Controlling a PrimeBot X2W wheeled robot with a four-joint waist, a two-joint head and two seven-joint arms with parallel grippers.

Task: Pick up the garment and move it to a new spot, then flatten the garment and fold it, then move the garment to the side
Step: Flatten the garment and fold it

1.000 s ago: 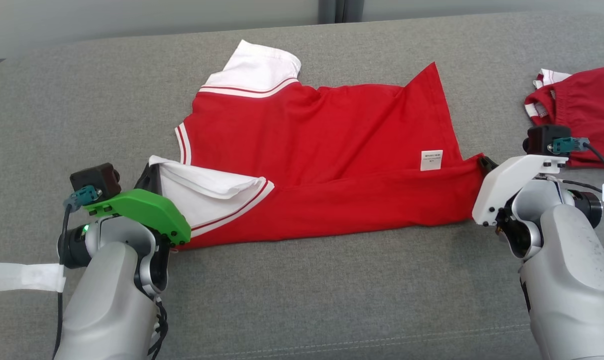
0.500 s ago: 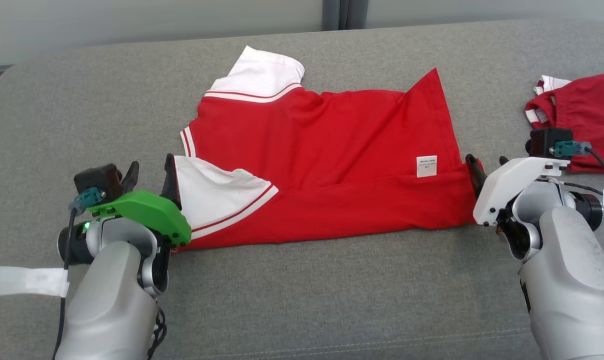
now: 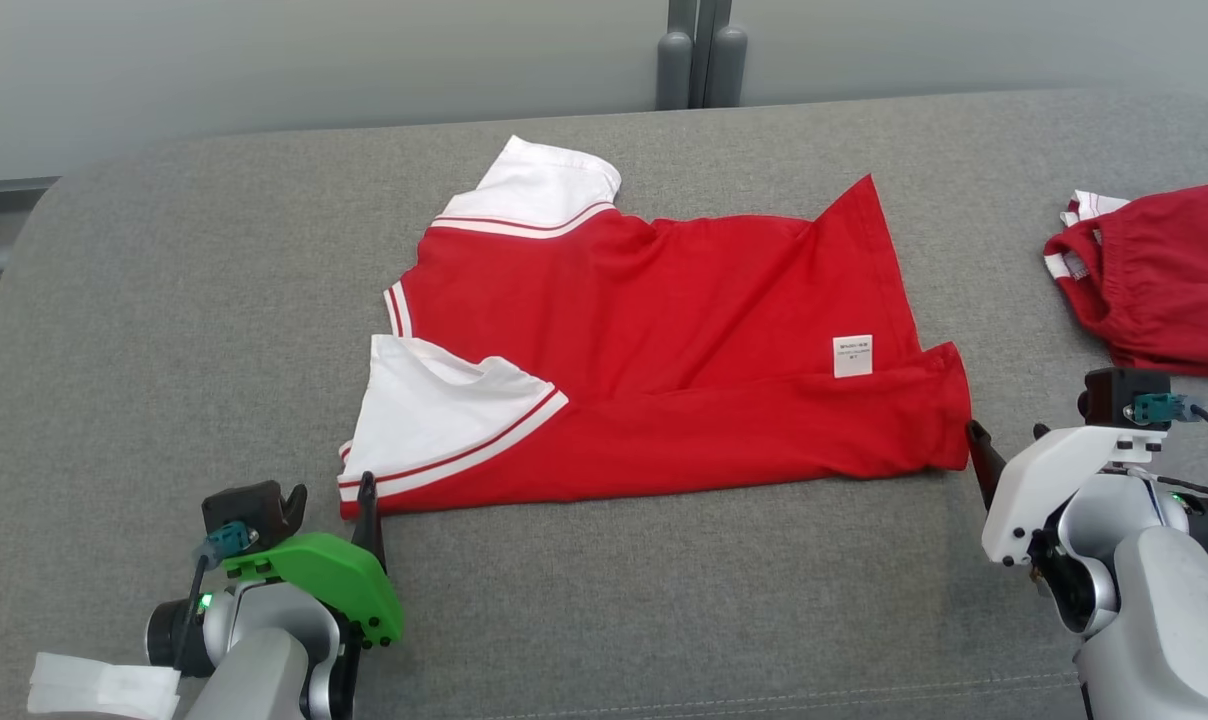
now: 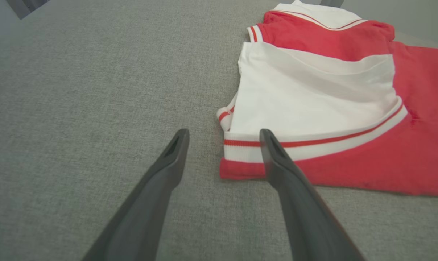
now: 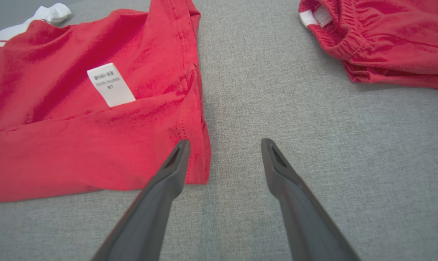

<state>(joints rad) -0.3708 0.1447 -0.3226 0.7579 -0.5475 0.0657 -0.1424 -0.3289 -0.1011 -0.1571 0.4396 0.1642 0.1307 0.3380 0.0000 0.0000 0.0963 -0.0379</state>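
Head view: left hand [image 3: 330, 488] and right hand [image 3: 1006, 432], both wide and empty, flank the red white-sleeved cotton shirt [image 3: 664, 340]; best pinch far sleeve [image 3: 539, 185] and far hem [image 3: 859, 210] evenly, folding nearward.

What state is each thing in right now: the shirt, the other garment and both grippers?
Shirt: lying flat, near edge folded over, not held.
Other garment: bunched up, off to the right.
Left gripper: open, empty, by the shirt's sleeve corner.
Right gripper: open, empty, by the shirt's hem corner.

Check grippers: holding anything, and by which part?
Nothing held. The left gripper and right gripper stand open by the shirt's near corners.
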